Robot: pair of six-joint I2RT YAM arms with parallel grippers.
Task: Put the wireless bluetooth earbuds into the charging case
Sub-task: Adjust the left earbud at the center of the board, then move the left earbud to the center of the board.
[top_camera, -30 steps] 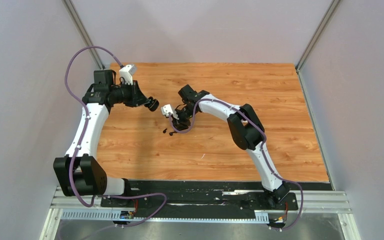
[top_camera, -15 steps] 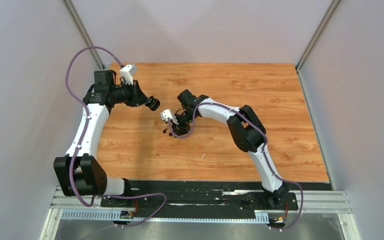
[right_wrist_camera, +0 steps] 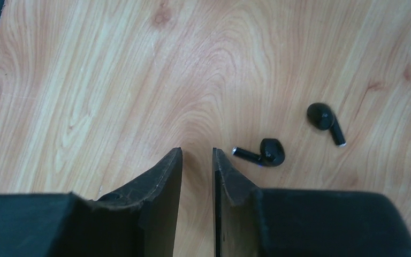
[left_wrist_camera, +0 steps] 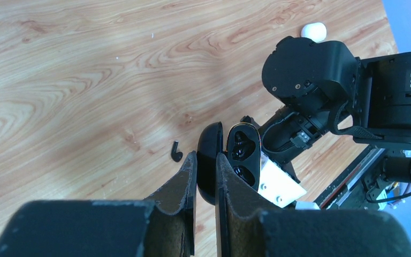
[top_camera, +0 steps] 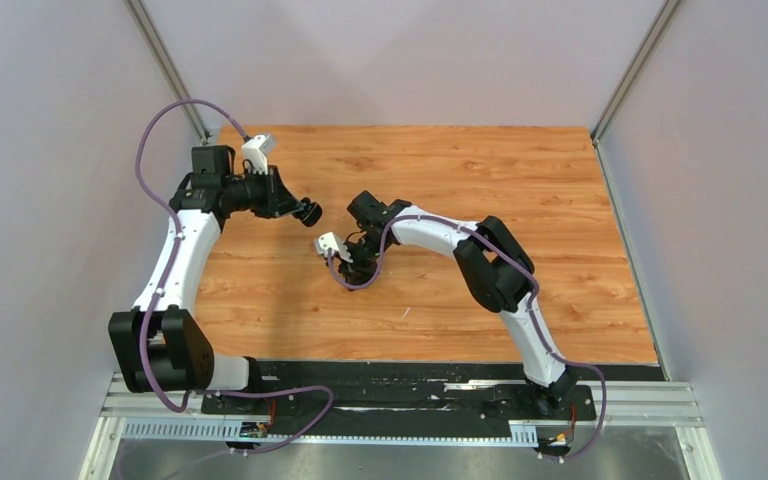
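Between the jaws of the left gripper (left_wrist_camera: 205, 159), the open charging case (left_wrist_camera: 243, 152) sits pinched by its lid; just right of the narrowly parted, empty right gripper (right_wrist_camera: 197, 153) lie two black earbuds (right_wrist_camera: 270, 152) (right_wrist_camera: 324, 116)

We list: black earbud one (right_wrist_camera: 267, 153), glossy, stemmed, on its side, centre-right of right wrist view; black earbud two (right_wrist_camera: 324, 119), likewise, further right, apart; charging case (left_wrist_camera: 243, 155), glossy black, lid open, both wells showing, lower centre of left wrist view

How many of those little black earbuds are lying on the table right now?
2. One black earbud lies just beside the right gripper; the second black earbud lies farther off on the table. Others may be hidden.
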